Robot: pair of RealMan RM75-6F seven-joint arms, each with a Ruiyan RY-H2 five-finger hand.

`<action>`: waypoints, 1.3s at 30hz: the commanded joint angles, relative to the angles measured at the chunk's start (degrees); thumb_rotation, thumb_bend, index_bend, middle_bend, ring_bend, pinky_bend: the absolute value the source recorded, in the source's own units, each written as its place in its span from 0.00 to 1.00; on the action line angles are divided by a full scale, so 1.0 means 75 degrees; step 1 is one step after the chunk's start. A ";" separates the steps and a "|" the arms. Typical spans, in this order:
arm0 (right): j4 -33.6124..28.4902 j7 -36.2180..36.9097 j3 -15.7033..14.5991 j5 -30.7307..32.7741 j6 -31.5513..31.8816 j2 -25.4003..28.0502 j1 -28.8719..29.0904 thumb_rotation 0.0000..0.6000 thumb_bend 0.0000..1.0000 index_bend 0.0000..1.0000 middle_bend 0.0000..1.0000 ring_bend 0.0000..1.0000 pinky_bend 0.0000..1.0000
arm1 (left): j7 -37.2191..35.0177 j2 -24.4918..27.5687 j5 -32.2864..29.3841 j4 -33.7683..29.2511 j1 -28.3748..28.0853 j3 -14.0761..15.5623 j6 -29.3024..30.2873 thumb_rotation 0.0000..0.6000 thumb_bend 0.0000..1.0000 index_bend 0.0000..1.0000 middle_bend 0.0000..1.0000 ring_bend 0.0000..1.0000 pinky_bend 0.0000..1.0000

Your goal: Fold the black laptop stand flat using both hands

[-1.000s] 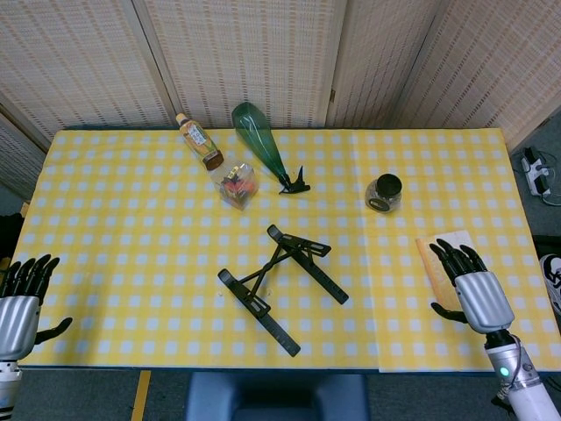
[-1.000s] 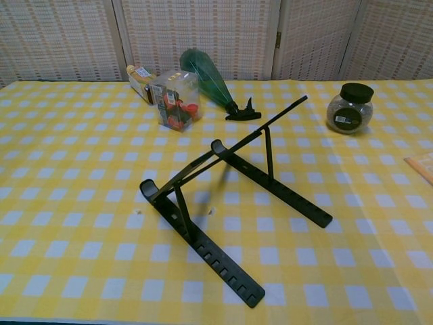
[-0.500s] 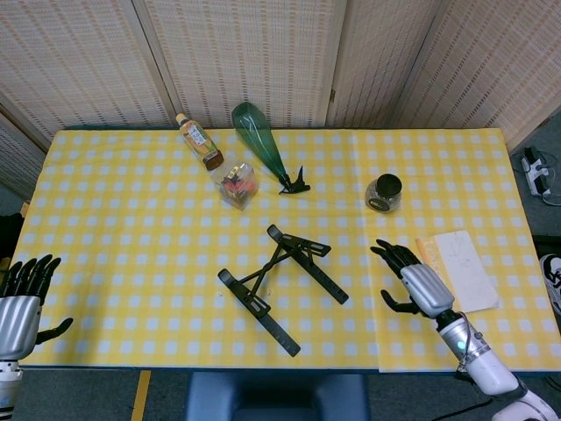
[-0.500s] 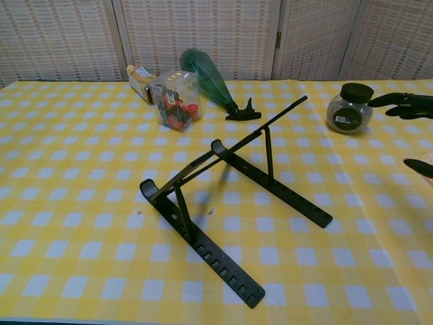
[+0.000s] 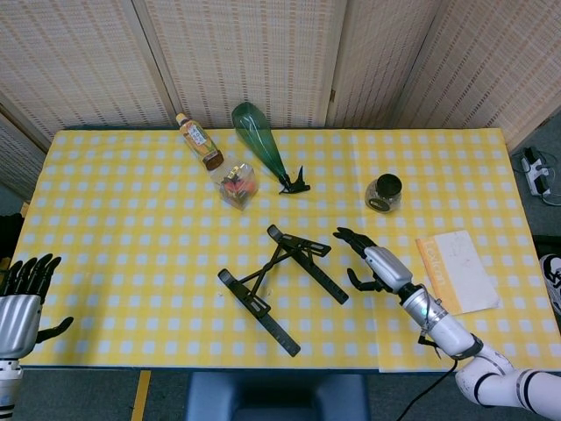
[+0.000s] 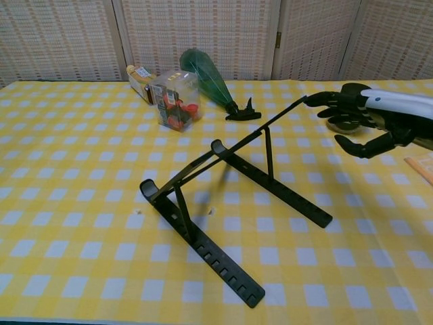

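2 hands are meant to share this fold, yet only 1 is near the work. The black laptop stand (image 5: 280, 286) sits propped open near the middle of the yellow checked tabletop (image 5: 114, 219), both base rails flat on the cloth and its upper frame raised on struts. The right hand (image 5: 368, 263) hovers at about 3 o'clock from the stand, fingers spread and grasping nothing; in the chest view its fingertips (image 6: 318, 98) lie just beside the raised top end of the frame, and whether they touch it cannot be told. The left hand (image 5: 22, 298) rests released, fingers apart, at the tabletop's edge around 9 o'clock, well apart from the stand.

By my reading, the step in hand is the approach: no grip is made and the stand is fully erect. The next move calls for the right hand to settle on the raised frame end, and for the left hand to cross to the near rail and pin it, so the base does not skid when the frame is pressed down. The struts probably need to be freed from their notches before the frame will drop flat.
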 commanded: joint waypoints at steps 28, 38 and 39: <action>-0.1274 0.1259 -0.1228 -0.1098 0.0514 0.0249 0.0427 1.00 0.65 0.00 0.00 0.00 0.00 | -0.0275 -0.0119 0.0030 0.0300 -0.0083 -0.0007 -0.0085 1.00 0.16 0.09 0.09 0.08 0.00; -0.1311 -0.1653 -0.0784 -0.0177 0.0908 0.0333 0.0057 1.00 0.48 0.00 0.00 0.00 0.00 | -0.0322 -0.0156 0.0152 0.0317 -0.0157 0.0002 -0.0102 1.00 0.16 0.09 0.09 0.08 0.00; -0.1260 -0.1801 -0.0718 -0.0074 0.0892 0.0252 0.0066 1.00 0.46 0.00 0.00 0.00 0.00 | -0.0323 -0.0159 0.0168 0.0312 -0.0162 0.0004 -0.0099 1.00 0.16 0.09 0.09 0.08 0.00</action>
